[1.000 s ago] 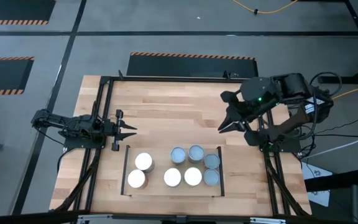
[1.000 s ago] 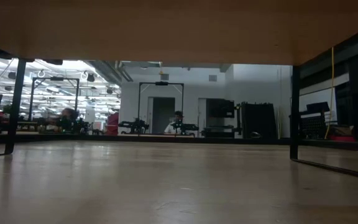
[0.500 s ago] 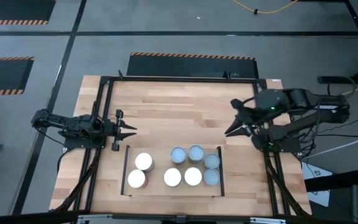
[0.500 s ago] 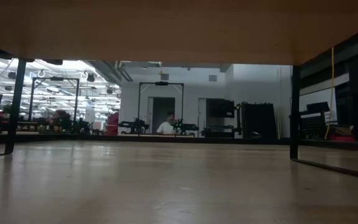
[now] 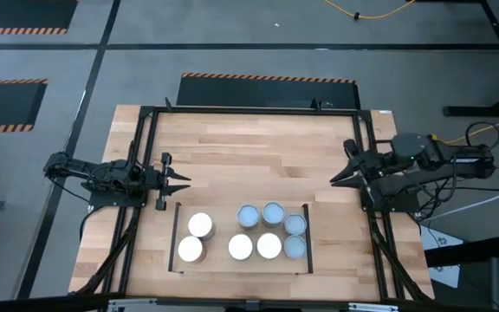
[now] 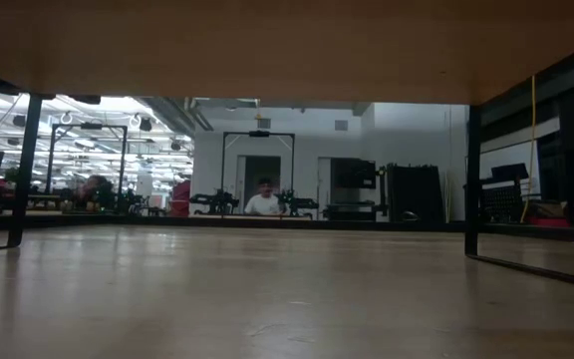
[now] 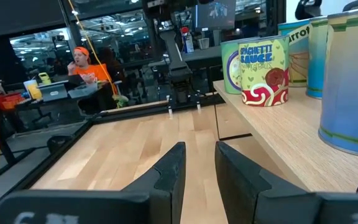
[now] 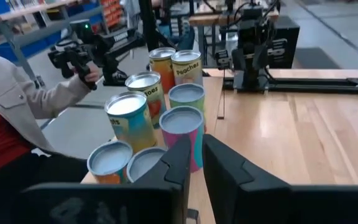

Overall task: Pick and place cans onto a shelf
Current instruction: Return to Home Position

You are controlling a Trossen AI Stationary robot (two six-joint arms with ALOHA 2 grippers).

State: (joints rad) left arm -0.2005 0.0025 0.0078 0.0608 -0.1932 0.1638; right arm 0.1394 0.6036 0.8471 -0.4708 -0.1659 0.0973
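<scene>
Eight cans (image 5: 269, 246) stand on the shelf (image 5: 217, 236), arms at the sides.
Left hand (image 5: 183, 181) by the tabletop's (image 5: 249, 156) left edge, right hand (image 5: 336, 176) by the right edge; both slightly spread, empty.

Left wrist view: green-and-yellow can (image 7: 263, 68) on the shelf (image 7: 272, 134), label reading "…PAGHETTI SAUCE", first letter lost round the curve. Blue can (image 7: 293, 50) just behind it on the shelf, only "…arrot" legible. Right wrist view: "Peaches" in slanted script on a pale-labelled can (image 8: 188, 65) standing on the shelf; "…toes" running down the label of a white-topped can (image 8: 146, 93) close by on the shelf. Remaining labels on the shelf too small or turned away. Nothing readable in high or low views.
</scene>
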